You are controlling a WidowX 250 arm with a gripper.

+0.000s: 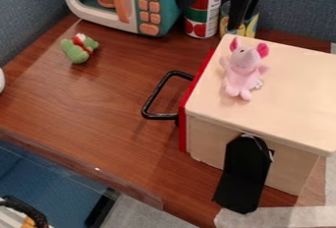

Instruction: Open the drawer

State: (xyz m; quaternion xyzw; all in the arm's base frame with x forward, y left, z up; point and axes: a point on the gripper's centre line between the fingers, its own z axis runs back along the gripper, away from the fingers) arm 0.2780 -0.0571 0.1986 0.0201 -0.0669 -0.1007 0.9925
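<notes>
Wood-grain table, green plush, toy microwave, cans, drawer box

Toward 1 o'clock, the top edge crops the arm above the claw, which (rather rudely) covers part of a yellow can. That edge also cuts the toy microwave at 11 o'clock; the right edge cuts the wooden box at 3. Near 9, a cropped white object shows too little to name.

No readable text, brands, numbers or signs.
</notes>
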